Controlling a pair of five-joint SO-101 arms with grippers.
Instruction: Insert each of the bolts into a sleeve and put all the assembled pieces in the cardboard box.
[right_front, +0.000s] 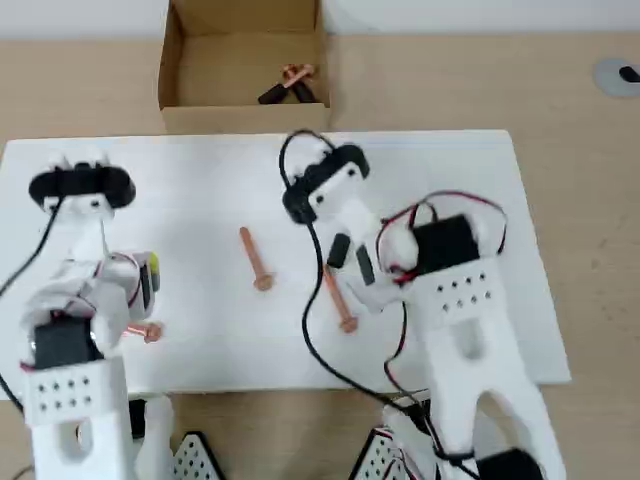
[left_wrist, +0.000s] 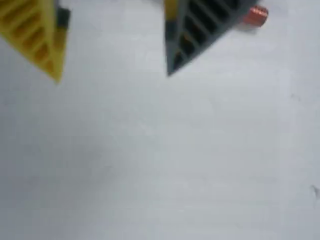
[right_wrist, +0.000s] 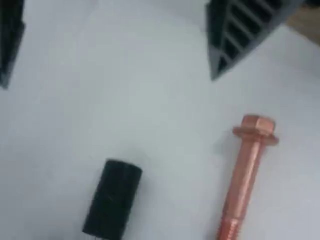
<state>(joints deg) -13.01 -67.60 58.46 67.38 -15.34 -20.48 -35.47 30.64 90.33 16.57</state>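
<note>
On the left, the left arm (right_front: 75, 330) stands over the near corner of the white sheet (right_front: 450, 170). Its pincer (left_wrist: 114, 77) is spread wide above bare sheet and holds nothing. One copper bolt (left_wrist: 255, 16) lies just beside it, partly hidden behind a ribbed finger (left_wrist: 200, 30). From above, that bolt (right_front: 148, 332) pokes out from under the arm's white body.

Toward the middle, a second bolt (right_front: 255, 258) lies alone on the sheet, with nothing over it. Behind it, off the sheet's far edge, sits the cardboard box (right_front: 172, 70), open at the top, with assembled pieces (right_front: 290, 85) on its floor (dark sleeves with copper heads showing).

Right of centre, the right arm (right_front: 460, 300) leans in, and its head and a looping black cable (right_front: 305, 330) overhang a third bolt (right_front: 338, 297). Its pincer (right_wrist: 110, 80) is also spread and empty. Below it a black sleeve (right_wrist: 112, 202) lies near the bolt (right_wrist: 247, 175), not touching it.

The sheet covers a pale wooden tabletop (right_front: 580, 200), which has a grey round fitting (right_front: 615, 75) at its far right.

The bolts are shiny copper with flanged hex heads and threaded ends. The sleeve is a matte cylinder. The fingers are ribbed wedges, one yellow and one dark grey on the left arm and dark on the right.
</note>
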